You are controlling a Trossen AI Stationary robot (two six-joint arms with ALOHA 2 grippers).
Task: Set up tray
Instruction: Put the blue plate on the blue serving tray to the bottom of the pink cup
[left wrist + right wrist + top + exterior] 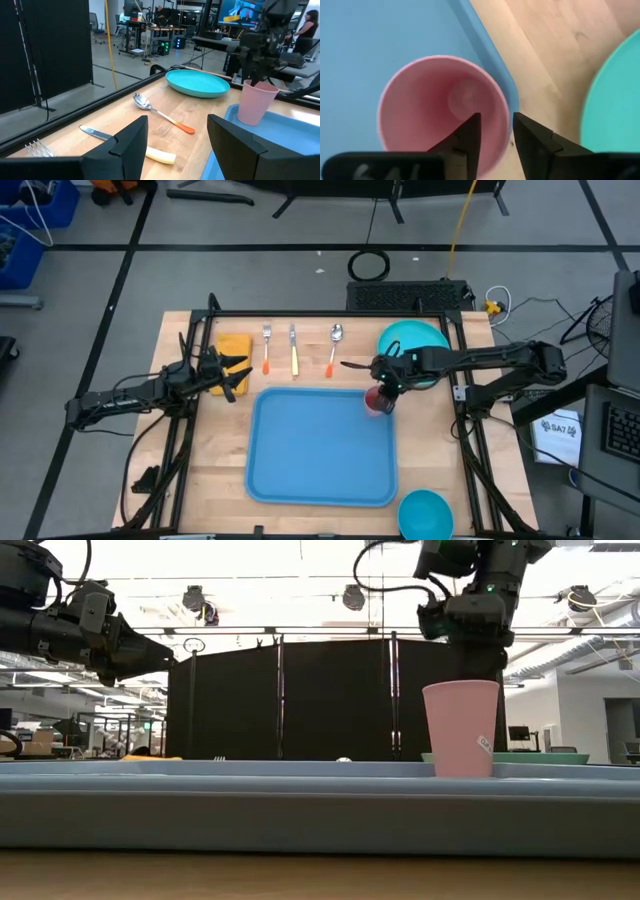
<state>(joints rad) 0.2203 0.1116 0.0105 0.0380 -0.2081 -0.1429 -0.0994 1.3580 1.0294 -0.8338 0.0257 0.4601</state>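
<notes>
The sky-blue tray [320, 450] lies in the table's middle. A pink cup [378, 401] stands upright on its base in the tray's far right corner, also seen in the low view as the cup [461, 728]. My right gripper [497, 125] is above the cup, pointing down and open. One finger is inside the cup and one outside, astride the rim. My left gripper [177, 145] is open and hovers above the table off the tray's far left corner, near a yellow napkin [233, 345]. My right gripper stands astride the cup's rim [507, 112] on the side toward the teal plate, coming from above. A gap shows between the inner finger [470, 135] and the wall. Whether the outer finger [530, 137] touches the cup, I cannot tell.
Beyond the tray's far edge lie a fork [267, 348], a knife [293, 350] and a spoon [333, 348] with coloured handles. A round teal plate [413, 345] sits at the far right. A small blue bowl [425, 513] is at the near right. Black frame posts border the table.
</notes>
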